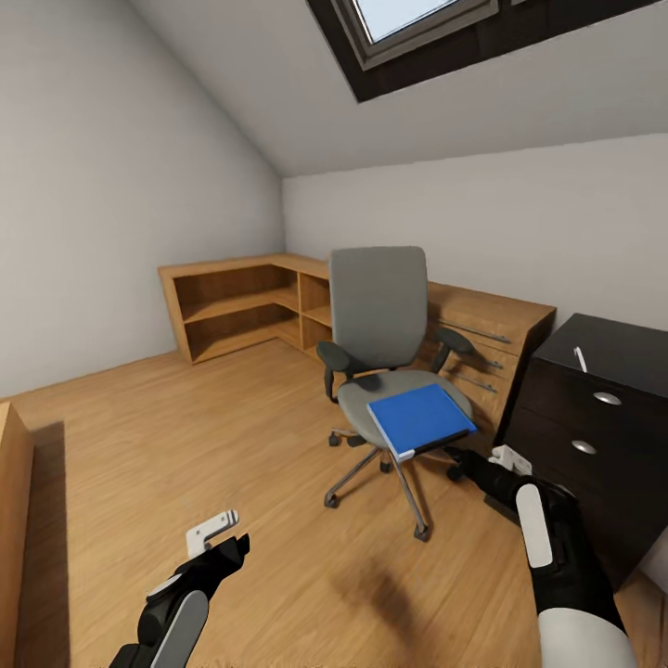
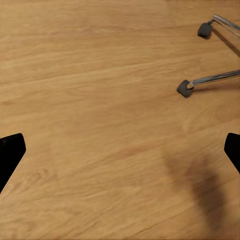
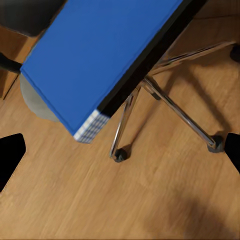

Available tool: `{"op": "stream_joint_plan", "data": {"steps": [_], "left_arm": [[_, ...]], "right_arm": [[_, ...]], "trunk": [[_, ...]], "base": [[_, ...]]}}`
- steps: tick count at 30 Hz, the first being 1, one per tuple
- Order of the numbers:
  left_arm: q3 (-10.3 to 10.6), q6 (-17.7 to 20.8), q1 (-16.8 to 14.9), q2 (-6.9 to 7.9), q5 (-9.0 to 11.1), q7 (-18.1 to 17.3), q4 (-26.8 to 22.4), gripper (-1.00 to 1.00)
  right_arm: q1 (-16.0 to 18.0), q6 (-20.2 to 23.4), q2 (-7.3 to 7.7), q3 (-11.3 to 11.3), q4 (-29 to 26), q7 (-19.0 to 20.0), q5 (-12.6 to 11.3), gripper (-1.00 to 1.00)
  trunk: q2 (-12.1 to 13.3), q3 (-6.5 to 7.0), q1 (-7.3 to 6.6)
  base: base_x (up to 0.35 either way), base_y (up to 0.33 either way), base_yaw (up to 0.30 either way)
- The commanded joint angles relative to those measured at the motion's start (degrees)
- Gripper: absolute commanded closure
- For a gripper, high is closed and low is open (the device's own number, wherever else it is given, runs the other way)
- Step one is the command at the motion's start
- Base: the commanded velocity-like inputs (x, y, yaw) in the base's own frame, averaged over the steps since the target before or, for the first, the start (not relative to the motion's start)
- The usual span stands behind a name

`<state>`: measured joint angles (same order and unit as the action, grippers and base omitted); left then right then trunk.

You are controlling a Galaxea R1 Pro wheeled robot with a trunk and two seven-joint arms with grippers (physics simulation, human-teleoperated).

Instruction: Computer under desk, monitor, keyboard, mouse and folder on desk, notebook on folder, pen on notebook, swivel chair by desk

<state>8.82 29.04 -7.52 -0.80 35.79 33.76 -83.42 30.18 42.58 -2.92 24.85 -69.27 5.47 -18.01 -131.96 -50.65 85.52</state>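
Observation:
The grey swivel chair stands mid-room on the wooden floor. The blue folder lies tilted on its seat, overhanging the front edge. My right gripper is open, just below and in front of the folder's near corner, not touching it. My left gripper hangs open low over bare floor, left of the chair's chrome legs. The black desk's drawer unit is at the right, with a thin white pen on top. Computer, monitor, keyboard, mouse and notebook are out of view.
A low wooden shelf unit runs along the far walls, with a wooden drawer section behind the chair. Another wooden piece cuts in at the left edge. Open floor lies left of the chair.

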Motion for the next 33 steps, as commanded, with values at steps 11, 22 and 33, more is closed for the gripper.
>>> {"op": "stream_joint_plan", "data": {"steps": [11, 22, 33], "left_arm": [[0.14, 0.06, -0.04, -0.04, 0.53, 0.52, 0.01, -1.00], [0.35, 0.06, -0.04, -0.20, 0.34, 0.80, 0.14, -1.00], [0.41, -0.02, -0.04, -0.19, 0.32, 0.48, 0.19, -1.00]], "right_arm": [[0.06, 0.65, -0.04, 2.17, 0.64, 0.50, -2.13, -1.00], [0.06, 0.78, 0.07, 2.32, 4.69, 0.49, -4.73, -1.00], [0.06, -2.35, 0.02, 2.79, 7.76, 17.47, -5.09, -1.00]], "trunk": [[-4.45, -2.04, 2.41], [-8.87, -4.01, 4.83], [-10.07, -4.55, 5.49]], "base": [[0.000, 0.000, 0.000], [0.000, 0.000, 0.000], [0.000, 0.000, 0.000]]}}
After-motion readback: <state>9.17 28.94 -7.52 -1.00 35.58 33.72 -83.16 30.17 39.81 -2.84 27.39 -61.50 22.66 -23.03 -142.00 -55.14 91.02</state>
